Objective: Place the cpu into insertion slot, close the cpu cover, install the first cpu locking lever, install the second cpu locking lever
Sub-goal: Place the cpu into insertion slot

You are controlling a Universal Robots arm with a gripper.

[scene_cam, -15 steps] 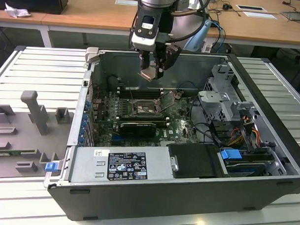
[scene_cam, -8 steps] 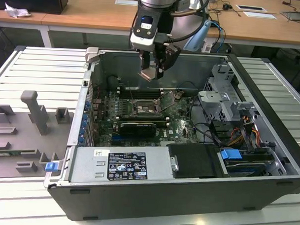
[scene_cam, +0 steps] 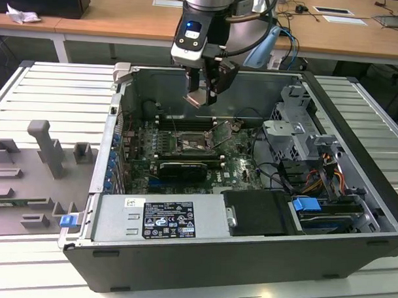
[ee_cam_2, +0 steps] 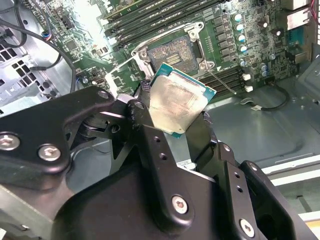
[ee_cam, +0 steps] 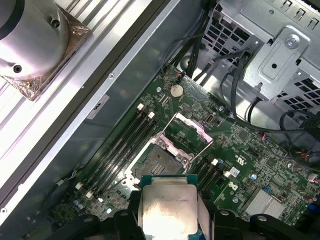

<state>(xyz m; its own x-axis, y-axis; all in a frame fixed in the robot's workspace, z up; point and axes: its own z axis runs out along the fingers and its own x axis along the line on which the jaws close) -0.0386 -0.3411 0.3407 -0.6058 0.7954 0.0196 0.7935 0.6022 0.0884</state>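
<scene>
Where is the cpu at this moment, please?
In the second wrist view the cpu is held in the gripper, above the open socket of the motherboard, not yet in it.

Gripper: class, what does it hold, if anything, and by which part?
The gripper holds the small flat square beige-silver cpu, pinched by two opposite side edges.

One gripper (scene_cam: 203, 97) in shot, and one cpu (ee_cam_2: 180, 102) in its grip, a single chip. One open computer case (scene_cam: 247, 275) under it. On the board: one socket (ee_cam: 159, 162), one cpu cover (ee_cam: 187, 131) tipped up, one coin battery (ee_cam: 176, 90). In the exterior view, counting round from the socket: one black card (scene_cam: 182, 169) and one power supply (scene_cam: 164, 218) at six o'clock, one blue connector (scene_cam: 306, 206) at four o'clock, one grey fixture tray (scene_cam: 7, 211) and one blue clip (scene_cam: 67, 219) out at eight o'clock.
</scene>
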